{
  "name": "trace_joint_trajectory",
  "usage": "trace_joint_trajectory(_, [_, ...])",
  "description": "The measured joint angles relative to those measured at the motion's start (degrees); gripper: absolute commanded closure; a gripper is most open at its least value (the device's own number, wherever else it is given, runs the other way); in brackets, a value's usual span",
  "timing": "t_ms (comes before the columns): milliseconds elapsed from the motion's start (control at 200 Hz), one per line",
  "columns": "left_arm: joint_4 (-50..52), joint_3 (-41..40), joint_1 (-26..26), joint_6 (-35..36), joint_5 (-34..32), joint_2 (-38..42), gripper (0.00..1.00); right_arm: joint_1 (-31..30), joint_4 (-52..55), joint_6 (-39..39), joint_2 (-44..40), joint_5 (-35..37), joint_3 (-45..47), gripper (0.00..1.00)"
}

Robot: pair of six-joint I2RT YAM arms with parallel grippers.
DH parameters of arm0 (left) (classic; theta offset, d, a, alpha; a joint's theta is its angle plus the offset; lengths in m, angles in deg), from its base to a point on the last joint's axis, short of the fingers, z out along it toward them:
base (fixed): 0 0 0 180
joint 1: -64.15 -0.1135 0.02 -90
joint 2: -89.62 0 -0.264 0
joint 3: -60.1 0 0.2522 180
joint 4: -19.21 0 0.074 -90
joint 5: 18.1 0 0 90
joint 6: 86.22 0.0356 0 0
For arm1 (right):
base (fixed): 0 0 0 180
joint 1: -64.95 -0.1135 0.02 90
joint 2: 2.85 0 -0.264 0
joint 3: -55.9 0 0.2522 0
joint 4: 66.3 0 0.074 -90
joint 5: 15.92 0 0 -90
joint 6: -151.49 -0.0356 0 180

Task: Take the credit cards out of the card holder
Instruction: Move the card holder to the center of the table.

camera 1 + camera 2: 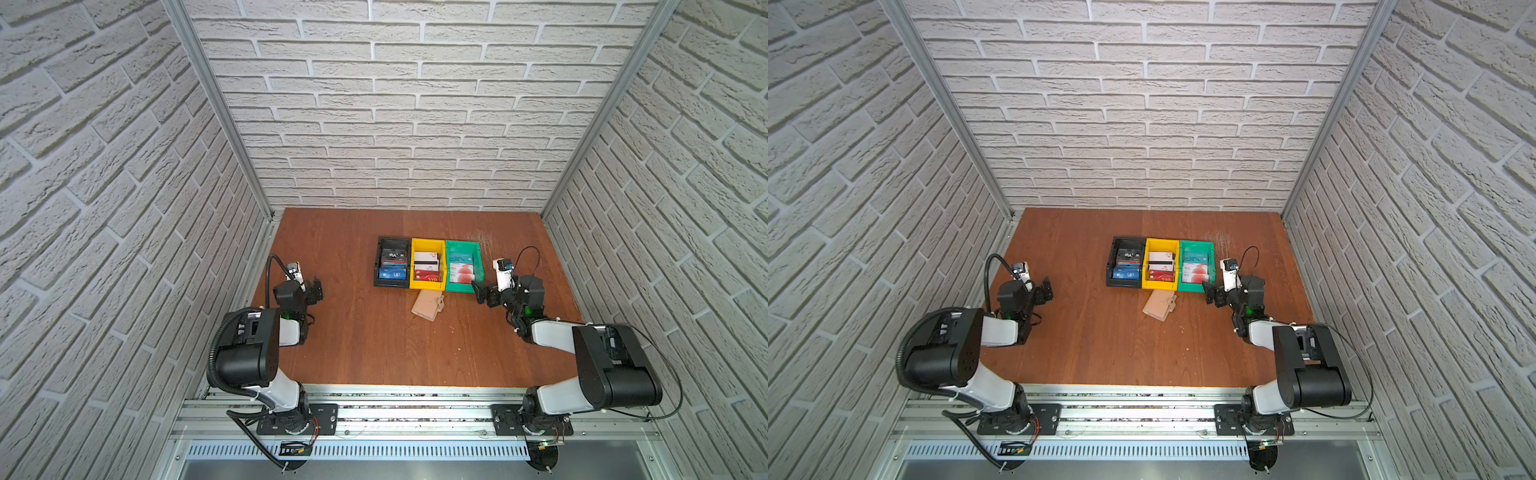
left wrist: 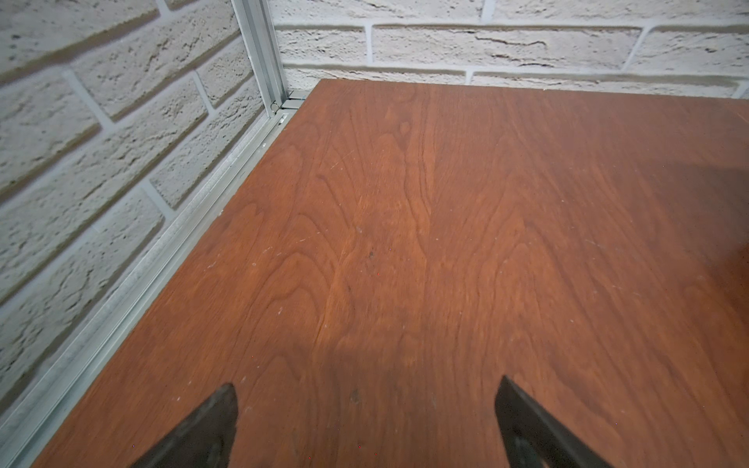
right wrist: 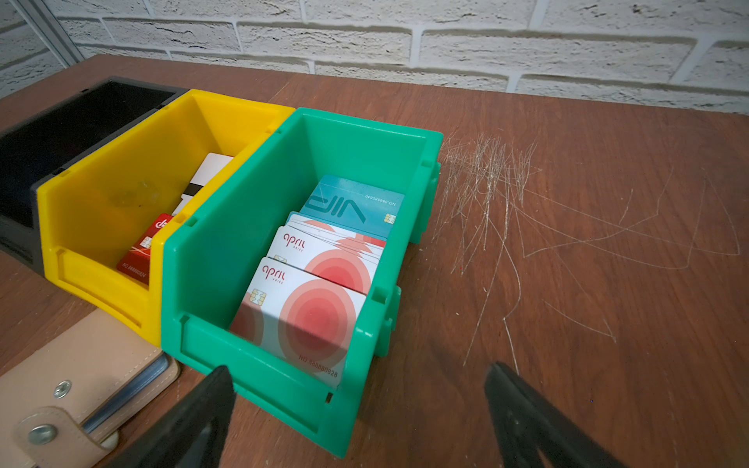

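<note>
The tan card holder [image 1: 427, 305] [image 1: 1158, 305] lies folded on the table just in front of the yellow bin. In the right wrist view the card holder [image 3: 81, 385] shows its snap tab hanging loose and bluish sleeves at its edge. Credit cards lie in the bins: a blue card [image 1: 392, 273], a red card [image 1: 428, 275], and pale red-circle cards [image 3: 308, 320] over a teal card [image 3: 356, 204]. My right gripper [image 1: 478, 293] [image 3: 360, 366] is open and empty at the green bin's near corner, right of the holder. My left gripper [image 1: 318, 291] [image 2: 367, 385] is open and empty over bare table, far left.
The black bin [image 1: 379, 266], yellow bin [image 1: 412, 266] and green bin [image 3: 227, 243] stand side by side at mid-table. Brick walls enclose the table on three sides, with an aluminium rail [image 2: 133, 279] close beside the left gripper. Scratches mark the wood right of the green bin.
</note>
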Motion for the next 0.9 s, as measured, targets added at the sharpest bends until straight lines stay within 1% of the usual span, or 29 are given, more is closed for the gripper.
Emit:
trace_joint_trajectory(305, [0.0, 0.0, 0.0, 0.0, 0.0, 0.0, 0.02, 0.0, 0.0, 0.0, 0.0, 0.0, 0.0, 0.06])
trace_joint_trajectory(545, [0.0, 0.0, 0.0, 0.0, 0.0, 0.0, 0.02, 0.0, 0.0, 0.0, 0.0, 0.0, 0.0, 0.06])
trace_joint_trajectory(615, [0.0, 0.0, 0.0, 0.0, 0.0, 0.0, 0.02, 0.0, 0.0, 0.0, 0.0, 0.0, 0.0, 0.09])
trace_joint_trajectory(690, [0.0, 0.0, 0.0, 0.0, 0.0, 0.0, 0.02, 0.0, 0.0, 0.0, 0.0, 0.0, 0.0, 0.16])
trace_joint_trajectory(795, [0.0, 0.0, 0.0, 0.0, -0.1, 0.0, 0.02, -0.3, 0.1, 0.0, 0.0, 1.5, 0.0, 0.17])
trace_joint_trajectory(840, [0.7, 0.0, 0.0, 0.0, -0.2, 0.5, 0.02, -0.5, 2.4, -0.2, -0.4, 2.7, -0.8, 0.2])
trace_joint_trajectory(900, [2.9, 0.1, 0.0, 0.0, -0.4, 2.1, 0.02, -0.8, 7.7, -0.3, -1.6, 3.8, -3.2, 0.21])
